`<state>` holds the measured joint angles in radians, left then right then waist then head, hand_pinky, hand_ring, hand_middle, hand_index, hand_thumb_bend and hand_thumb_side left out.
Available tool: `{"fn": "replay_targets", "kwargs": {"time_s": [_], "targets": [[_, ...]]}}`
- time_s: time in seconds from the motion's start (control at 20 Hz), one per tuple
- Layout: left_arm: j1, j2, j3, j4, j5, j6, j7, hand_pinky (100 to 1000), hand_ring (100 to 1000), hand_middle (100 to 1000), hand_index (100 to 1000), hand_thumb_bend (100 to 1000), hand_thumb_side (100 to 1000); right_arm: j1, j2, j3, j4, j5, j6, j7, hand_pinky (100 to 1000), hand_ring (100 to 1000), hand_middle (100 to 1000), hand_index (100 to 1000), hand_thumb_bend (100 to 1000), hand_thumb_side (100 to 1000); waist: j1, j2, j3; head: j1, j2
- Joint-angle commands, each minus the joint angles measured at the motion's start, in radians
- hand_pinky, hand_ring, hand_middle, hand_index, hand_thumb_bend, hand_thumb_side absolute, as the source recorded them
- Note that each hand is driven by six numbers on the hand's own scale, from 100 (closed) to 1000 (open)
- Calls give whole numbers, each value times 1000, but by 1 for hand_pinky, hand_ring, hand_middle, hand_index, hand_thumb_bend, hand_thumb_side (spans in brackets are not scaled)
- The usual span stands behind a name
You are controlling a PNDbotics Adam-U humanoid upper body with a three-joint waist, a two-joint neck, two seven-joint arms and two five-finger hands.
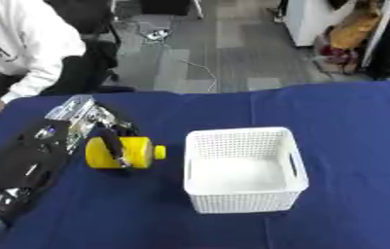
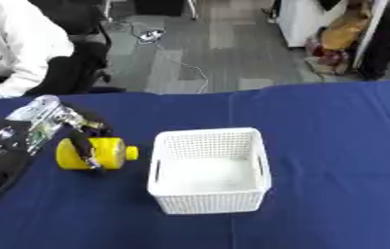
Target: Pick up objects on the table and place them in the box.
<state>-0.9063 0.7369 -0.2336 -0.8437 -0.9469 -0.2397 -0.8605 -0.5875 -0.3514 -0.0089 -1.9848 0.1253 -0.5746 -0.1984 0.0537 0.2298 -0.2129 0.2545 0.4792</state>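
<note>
A yellow bottle (image 1: 136, 151) lies on its side on the blue table, its cap pointing right toward the white perforated basket (image 1: 200, 147). My left hand (image 1: 79, 127) comes in from the lower left and sits over the bottle, with a black finger (image 1: 115, 146) curled down across its yellow body and other fingers behind it. The bottle rests on the cloth, a short gap left of the basket. The basket looks empty inside. My right hand shows in neither view.
The blue cloth (image 1: 351, 126) covers the table to the right and in front of the basket. A person in a white top (image 1: 19, 53) sits at the far left edge, one hand at the table's corner.
</note>
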Motion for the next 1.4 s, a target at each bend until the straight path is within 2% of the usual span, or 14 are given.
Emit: {"fn": "replay_targets", "kwargs": {"time_s": [0.05,0.15,0.2,0.25,0.3,0.35,0.4,0.45,0.5,0.55,1.0,1.25,1.4], "targets": [[12,20,-2,27,-13,-37,-46,653,719,824,898,761,531,-18,-9,-5,-15,-5,-1,3,433,497,604,742,100,1000,-4,-7,-1,7,-12],[14,18,-3,26,-16,-40,-46,645,692,781,872,752,523,-19,-9,-5,-15,-5,-1,4,433,497,604,742,100,1000,-3,-8,-1,6,-10],[15,18,-3,26,-18,-42,-46,647,699,790,875,756,526,-19,-9,-5,-15,-5,-1,4,433,497,604,742,100,1000,-3,-8,-2,6,-10],[17,17,-3,26,-21,-42,-46,620,654,739,833,736,513,-19,-10,-4,-15,-5,-1,5,433,497,604,742,100,1000,-2,-8,-2,6,-10],[18,17,-2,26,-23,-43,-46,628,664,747,840,741,515,-19,-10,-4,-15,-5,-1,5,433,497,604,742,100,1000,-1,-9,-2,5,-10],[20,17,-1,25,-23,-44,-46,573,606,691,797,714,504,-20,-10,-5,-15,-6,-1,5,433,497,604,742,100,1000,-1,-9,-2,5,-9],[22,17,-1,25,-23,-46,-46,583,615,702,805,720,505,-20,-10,-5,-15,-6,-1,5,433,497,604,742,100,1000,0,-10,-2,5,-9],[24,17,0,25,-23,-46,-46,537,565,631,762,690,498,-20,-10,-4,-15,-6,-1,5,433,497,604,742,100,1000,0,-10,-2,4,-9],[27,18,0,24,-24,-46,-46,543,572,642,770,694,499,-21,-10,-4,-15,-6,-1,5,433,497,604,742,100,1000,1,-11,-2,4,-9],[29,18,0,24,-25,-46,-46,505,529,589,732,676,489,-21,-10,-4,-15,-6,-1,5,433,497,604,742,100,1000,2,-11,-3,4,-9],[44,19,5,8,-24,-44,-46,406,440,475,611,589,484,-21,-10,-4,-15,-4,0,5,432,497,603,742,100,1000,3,-14,-3,1,-8],[51,20,12,-13,-1,-33,-46,305,355,387,481,420,580,-21,-10,-4,-15,-3,1,7,432,497,603,742,100,1000,2,-16,-2,-2,-9],[54,22,15,-24,19,-23,-46,229,285,311,408,288,683,-21,-10,-5,-15,-3,2,7,432,497,603,742,100,1000,2,-16,-1,-2,-9]]}}
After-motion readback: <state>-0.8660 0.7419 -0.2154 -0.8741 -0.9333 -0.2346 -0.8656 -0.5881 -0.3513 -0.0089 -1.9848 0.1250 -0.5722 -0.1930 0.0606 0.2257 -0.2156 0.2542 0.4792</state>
